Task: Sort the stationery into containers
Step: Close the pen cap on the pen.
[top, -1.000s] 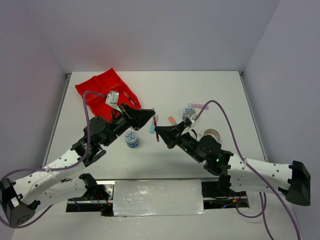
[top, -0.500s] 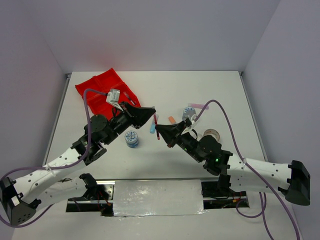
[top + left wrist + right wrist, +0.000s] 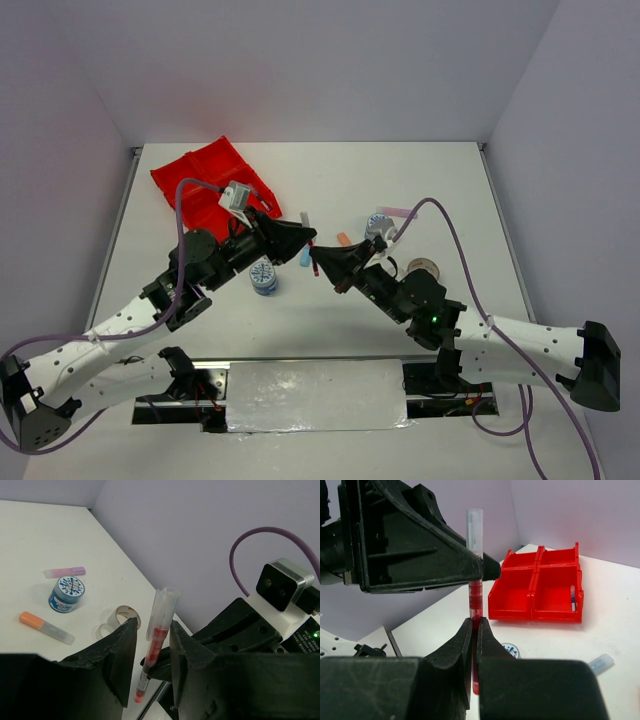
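Observation:
My right gripper (image 3: 318, 262) (image 3: 474, 622) is shut on the lower part of a thin red pen (image 3: 311, 243) (image 3: 475, 555) and holds it upright above the table. My left gripper (image 3: 305, 235) (image 3: 154, 625) is open, its jaws on either side of the pen's upper part (image 3: 160, 630) below the clear cap. The red four-compartment tray (image 3: 200, 175) (image 3: 535, 587) lies at the far left with a pen (image 3: 572, 597) in one compartment.
On the table lie a patterned tub (image 3: 264, 277) (image 3: 510, 649), a second tub (image 3: 378, 225) (image 3: 66, 594), a tape ring (image 3: 423, 268) (image 3: 122, 617), a pink stick (image 3: 398, 212) (image 3: 65, 572), an orange-tipped stick (image 3: 344, 240) (image 3: 46, 627) and a light-blue stick (image 3: 305, 256) (image 3: 600, 662).
My left gripper has opened wider and now straddles the upper part of the red pen. My right gripper still holds the pen in about the same place.

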